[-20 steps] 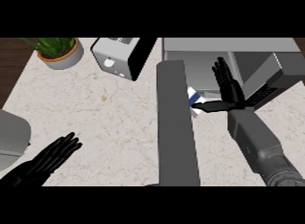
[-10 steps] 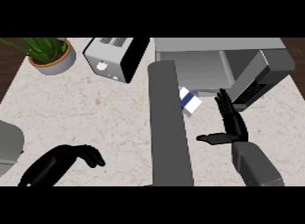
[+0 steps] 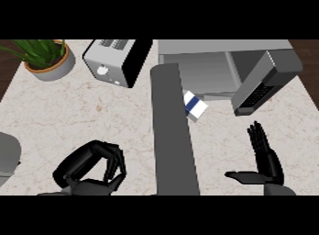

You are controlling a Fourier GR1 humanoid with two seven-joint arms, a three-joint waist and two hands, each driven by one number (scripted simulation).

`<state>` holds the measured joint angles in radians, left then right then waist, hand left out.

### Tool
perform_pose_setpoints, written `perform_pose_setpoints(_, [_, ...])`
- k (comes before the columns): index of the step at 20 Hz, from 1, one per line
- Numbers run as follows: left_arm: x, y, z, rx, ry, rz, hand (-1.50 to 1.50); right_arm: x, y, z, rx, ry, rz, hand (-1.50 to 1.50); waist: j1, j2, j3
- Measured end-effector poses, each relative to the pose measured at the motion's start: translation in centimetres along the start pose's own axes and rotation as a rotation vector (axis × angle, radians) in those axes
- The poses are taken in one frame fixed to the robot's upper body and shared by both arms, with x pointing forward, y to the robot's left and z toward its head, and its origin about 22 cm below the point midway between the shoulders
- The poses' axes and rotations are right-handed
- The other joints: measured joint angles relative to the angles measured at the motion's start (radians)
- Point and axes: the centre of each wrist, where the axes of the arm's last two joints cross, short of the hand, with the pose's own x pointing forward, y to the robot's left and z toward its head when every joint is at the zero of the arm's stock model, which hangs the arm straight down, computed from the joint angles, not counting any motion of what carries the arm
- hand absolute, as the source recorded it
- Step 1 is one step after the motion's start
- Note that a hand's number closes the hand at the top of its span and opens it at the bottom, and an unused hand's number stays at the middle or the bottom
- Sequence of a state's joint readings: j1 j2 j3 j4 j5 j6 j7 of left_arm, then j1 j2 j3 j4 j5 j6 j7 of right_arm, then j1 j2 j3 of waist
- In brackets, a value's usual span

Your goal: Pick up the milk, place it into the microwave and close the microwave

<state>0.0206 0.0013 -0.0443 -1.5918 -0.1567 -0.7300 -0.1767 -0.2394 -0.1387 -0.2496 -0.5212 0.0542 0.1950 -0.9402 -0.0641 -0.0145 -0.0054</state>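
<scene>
The milk carton (image 3: 195, 106), white with a blue stripe, sits at the front lip of the open microwave (image 3: 210, 69), right beside its door (image 3: 173, 137). The door stands open and runs toward me as a dark grey slab that hides the carton's left side. My right hand (image 3: 265, 161) is open near the lower right, fingers straight and pointing up, thumb out to the left. It is well apart from the carton. My left hand (image 3: 90, 169) is at the lower left of the door, fingers curled with nothing in them.
The microwave's keypad panel (image 3: 262, 87) juts out at the right of the opening. A silver toaster (image 3: 115, 62) stands left of the microwave, with a potted plant (image 3: 44, 57) in the far left corner. A grey object (image 3: 0, 153) sits at the left edge.
My right hand has pulled back from the carton toward the lower edge, leaving the carton at the microwave's mouth. My left hand has curled its fingers and moved right, toward the door.
</scene>
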Motion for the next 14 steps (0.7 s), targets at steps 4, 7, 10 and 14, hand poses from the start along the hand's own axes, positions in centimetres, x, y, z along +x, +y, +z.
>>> perform_pose_setpoints(4, [-0.8,-1.0,-2.2,-0.043,0.007,-0.036,1.5,0.9,-2.9,3.3,-0.039,-0.014,0.016,-1.5,-0.001,0.002,0.0])
perform_pose_setpoints(7, [-1.5,-1.8,-3.8,-0.072,0.002,-0.054,1.5,2.2,-4.6,5.8,-0.058,-0.028,0.021,-1.5,0.005,0.006,0.0])
perform_pose_setpoints(10, [-2.3,-3.2,-5.1,-0.086,-0.019,-0.081,1.5,3.6,-5.7,8.2,-0.061,-0.04,0.01,-1.5,0.012,0.008,0.001])
perform_pose_setpoints(14, [-3.4,-5.4,-6.8,-0.119,-0.042,-0.088,1.5,6.3,-6.5,10.0,-0.047,-0.088,-0.003,-1.5,0.014,0.01,0.001])
